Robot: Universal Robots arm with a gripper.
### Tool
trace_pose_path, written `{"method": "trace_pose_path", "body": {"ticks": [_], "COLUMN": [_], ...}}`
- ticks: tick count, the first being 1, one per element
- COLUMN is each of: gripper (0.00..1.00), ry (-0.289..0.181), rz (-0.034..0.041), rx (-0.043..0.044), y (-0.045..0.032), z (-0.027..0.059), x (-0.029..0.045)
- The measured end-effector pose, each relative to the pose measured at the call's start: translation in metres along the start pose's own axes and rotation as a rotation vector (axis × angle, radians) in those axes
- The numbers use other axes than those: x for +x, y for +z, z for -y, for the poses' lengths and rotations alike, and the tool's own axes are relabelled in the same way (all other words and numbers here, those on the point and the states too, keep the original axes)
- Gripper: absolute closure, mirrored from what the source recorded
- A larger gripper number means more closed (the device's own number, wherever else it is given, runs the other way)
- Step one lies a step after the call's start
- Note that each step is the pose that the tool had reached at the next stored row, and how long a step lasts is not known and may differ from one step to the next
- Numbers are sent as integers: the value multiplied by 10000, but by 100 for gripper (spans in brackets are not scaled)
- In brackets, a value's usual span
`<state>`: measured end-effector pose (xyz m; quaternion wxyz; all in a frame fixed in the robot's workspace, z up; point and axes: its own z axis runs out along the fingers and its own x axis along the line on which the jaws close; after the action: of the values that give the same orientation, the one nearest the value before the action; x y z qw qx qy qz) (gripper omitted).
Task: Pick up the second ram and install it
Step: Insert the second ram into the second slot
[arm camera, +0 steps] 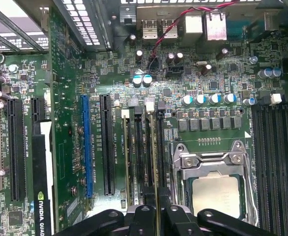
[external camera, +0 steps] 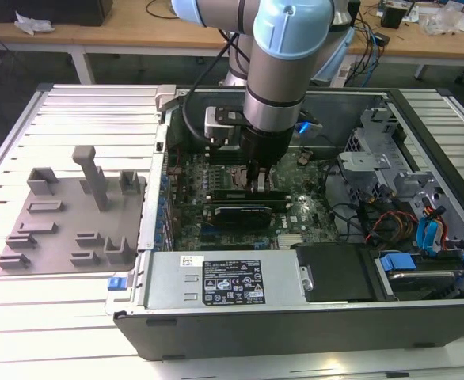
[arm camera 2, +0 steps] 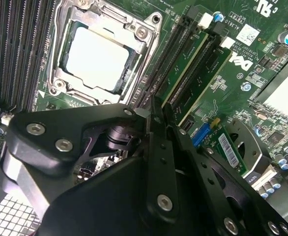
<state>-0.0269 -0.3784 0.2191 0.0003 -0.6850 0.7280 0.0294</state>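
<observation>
Inside the open computer case (external camera: 422,158), which lies on its side on a slatted metal desk (external camera: 81,111), the arm reaches straight down over the green motherboard (external camera: 192,222). Its gripper (external camera: 259,184) sits low at the memory slots next to the processor socket (arm camera 2: 97,56), near the middle of the board.

Both wrist views show the black fingers (arm camera 2: 159,142) drawn close together with a thin edge pinched between them. That edge is the second ram (arm camera: 157,162), a narrow dark stick standing on its long edge in a slot just beside the socket. Whether it is fully seated cannot be told. In the second wrist view another stick (arm camera 2: 188,69) already stands in a neighbouring slot, running parallel to the held one.

A black graphics card (external camera: 240,212) lies across the board just in front of the gripper in the exterior view. A silver power supply (external camera: 216,281) with a label fills the case's near edge. Toward the desk's edge on the exterior view's left, right beside the case, a grey tray (external camera: 66,218) carries several grey holder blocks.
</observation>
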Motion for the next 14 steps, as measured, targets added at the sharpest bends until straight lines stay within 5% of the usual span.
{"method": "trace_pose_path", "body": {"ticks": [5,10,11,13,14], "gripper": [81,81,81,90,92], "ry": [0,1,5,19,22], "rz": [-9,-7,-101,-493,-525], "rx": [1,3,11,36,38], "y": [-16,-243,-255,-256,-280], "z": [-1,-17,-20,-28,-34], "x": [0,-11,-26,-112,-131]}}
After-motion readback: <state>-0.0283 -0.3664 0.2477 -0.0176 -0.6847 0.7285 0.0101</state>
